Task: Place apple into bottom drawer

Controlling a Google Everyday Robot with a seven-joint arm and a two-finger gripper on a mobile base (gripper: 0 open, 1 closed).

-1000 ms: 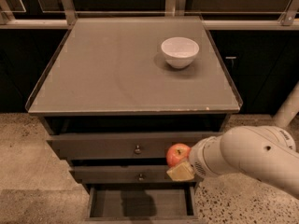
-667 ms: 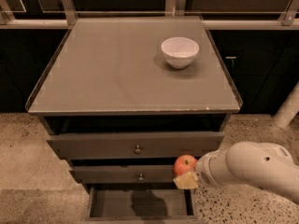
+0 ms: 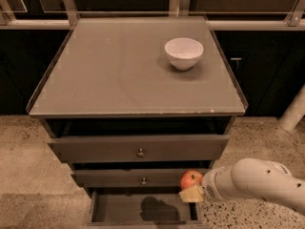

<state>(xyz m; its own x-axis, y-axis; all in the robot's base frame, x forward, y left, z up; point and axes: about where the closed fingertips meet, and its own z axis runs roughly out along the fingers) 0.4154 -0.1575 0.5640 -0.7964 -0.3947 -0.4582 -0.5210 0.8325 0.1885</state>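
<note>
Drawer front first: you can't see it, the bottom drawer (image 3: 143, 209) is cut off at the frame's near edge, and the arm (image 3: 257, 185) runs out at the right. The grey table (image 3: 119, 70) carries a white bowl (image 3: 184, 52) far right, with speckled floor (image 3: 28, 175) around it. Your gripper (image 3: 191, 189) hangs over the open drawer's right end, jaws clenched on the apple (image 3: 191, 179), one yellowish pad showing beneath it.

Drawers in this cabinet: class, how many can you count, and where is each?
3. Top drawer under the tabletop, middle drawer below it, bottom drawer pulled open at floor level. The hand holds the apple above the bottom drawer's right end. None seems hidden.
</note>
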